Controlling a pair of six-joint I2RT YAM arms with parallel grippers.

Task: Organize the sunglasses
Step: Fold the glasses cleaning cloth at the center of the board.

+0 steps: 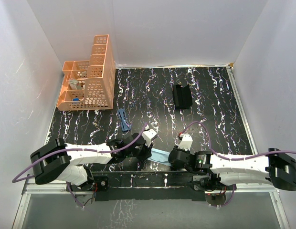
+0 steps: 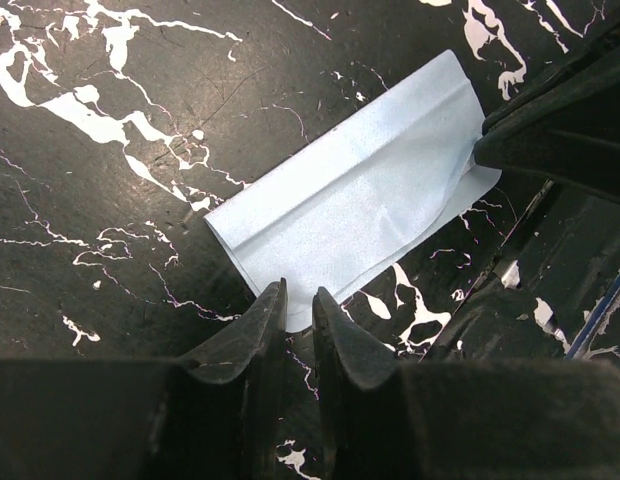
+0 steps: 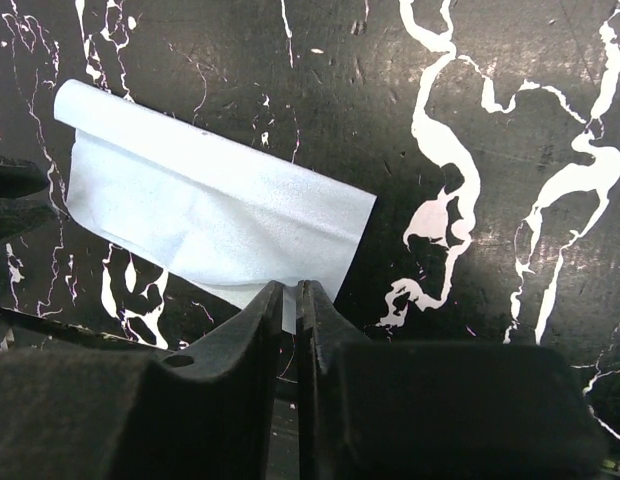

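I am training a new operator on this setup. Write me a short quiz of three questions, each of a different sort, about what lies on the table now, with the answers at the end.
1. Fill the gap: seen from the top camera, the sunglasses lie to the ___ of the black case, apart from it.
2. True or false: the orange organizer stands at the far left corner of the table.
3. Choose one: what lies between the left gripper and the right gripper?
A. the light blue cloth
B. a pen
C. a cup

Key: 1. left; 2. true; 3. A
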